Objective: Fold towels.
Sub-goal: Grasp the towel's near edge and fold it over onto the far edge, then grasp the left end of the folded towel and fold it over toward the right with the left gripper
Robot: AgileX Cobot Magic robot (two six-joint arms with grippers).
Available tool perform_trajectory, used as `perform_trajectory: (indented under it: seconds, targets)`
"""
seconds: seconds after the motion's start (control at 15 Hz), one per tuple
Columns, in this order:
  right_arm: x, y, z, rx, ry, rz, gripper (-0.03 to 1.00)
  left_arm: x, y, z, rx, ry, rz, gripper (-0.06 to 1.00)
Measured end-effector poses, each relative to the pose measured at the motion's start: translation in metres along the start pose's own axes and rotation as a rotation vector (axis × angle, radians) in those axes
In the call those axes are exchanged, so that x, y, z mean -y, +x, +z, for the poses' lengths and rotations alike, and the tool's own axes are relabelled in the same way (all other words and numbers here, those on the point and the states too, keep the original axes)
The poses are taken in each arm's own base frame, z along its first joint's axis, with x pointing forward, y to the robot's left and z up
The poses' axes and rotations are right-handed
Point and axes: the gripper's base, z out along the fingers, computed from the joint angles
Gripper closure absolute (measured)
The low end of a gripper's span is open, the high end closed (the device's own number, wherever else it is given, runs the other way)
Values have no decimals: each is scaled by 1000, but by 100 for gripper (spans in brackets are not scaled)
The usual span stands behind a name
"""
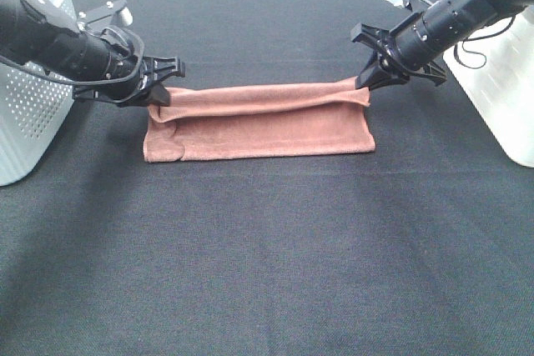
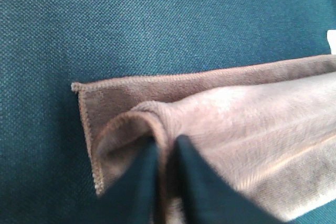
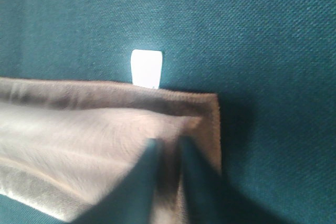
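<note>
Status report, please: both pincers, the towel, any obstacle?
Left pincer and right pincer each pinch one end of the towel, top layer. Folded over, lying on black table. White baskets at both sides, apart from it.

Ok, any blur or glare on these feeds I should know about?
Exterior high view: sharp, evenly lit, but the right-hand white basket washes out. Left wrist view: fingers blurred and dark, towel hem sharp. Right wrist view: soft overall, the white tag glares.

Bright, even light; towel (image 2: 252,124) looks soft in wrist views.
</note>
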Motion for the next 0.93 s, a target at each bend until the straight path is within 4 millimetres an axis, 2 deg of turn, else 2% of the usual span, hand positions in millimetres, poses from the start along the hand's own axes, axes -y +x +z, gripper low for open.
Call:
perform_trajectory:
  seconds: [0.13,0.2,0.27,0.47,0.67,0.93]
  targets:
    - [-1,2,0,-17,-10,4,44,2,-5,-1,16,6,3,45]
    - [-1,3,0,-32,-15,4,33,3,-6,-1,19,7,4,38]
    - [-2,5,0,-50,-17,1,26,3,-6,-2,18,7,9,35]
    - [-2,12,-10,-153,29,17,21,5,-5,-8,-32,7,23,33]
    - [4,17,-14,-215,105,12,21,-3,6,-1,-119,-40,-36,31]
    - [4,18,-14,-220,112,10,21,-12,12,7,-148,-84,-52,28]
